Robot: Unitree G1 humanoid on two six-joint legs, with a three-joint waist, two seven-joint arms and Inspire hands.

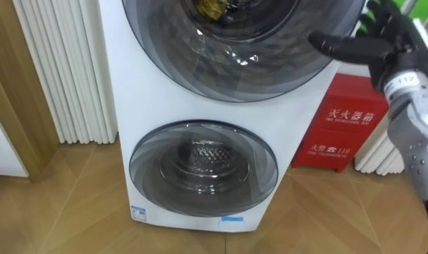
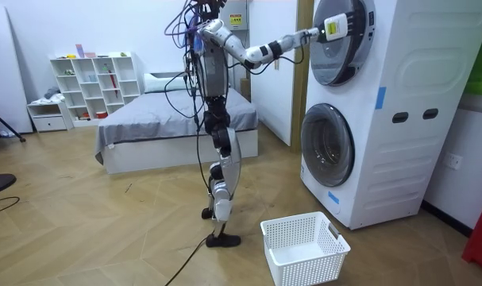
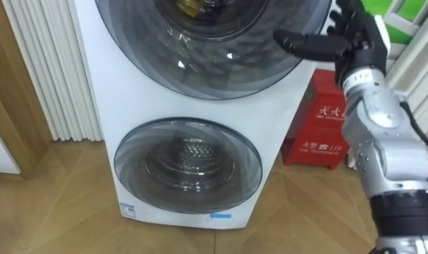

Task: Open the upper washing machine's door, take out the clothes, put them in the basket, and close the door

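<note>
Two front-loading washers are stacked in a white cabinet [image 1: 115,92]. Through the upper round door [image 1: 235,70], which looks closed, a bit of yellowish cloth [image 1: 210,8] shows behind the glass. My right hand [image 1: 390,42] is raised at that door's right edge, open, with its thumb [image 1: 340,46] stretched left onto the dark rim. In the room view I stand upright before the machines, right hand [image 2: 316,32] reaching out to the upper door [image 2: 340,44]. The lower door [image 1: 203,169] is closed and only its steel drum shows inside.
A white laundry basket [image 2: 304,248] sits on the wooden floor before the lower washer, near my feet. A red box [image 1: 333,127] stands right of the machines, white slats [image 1: 65,70] to their left. A bed [image 2: 161,119] and shelf [image 2: 94,83] are behind me.
</note>
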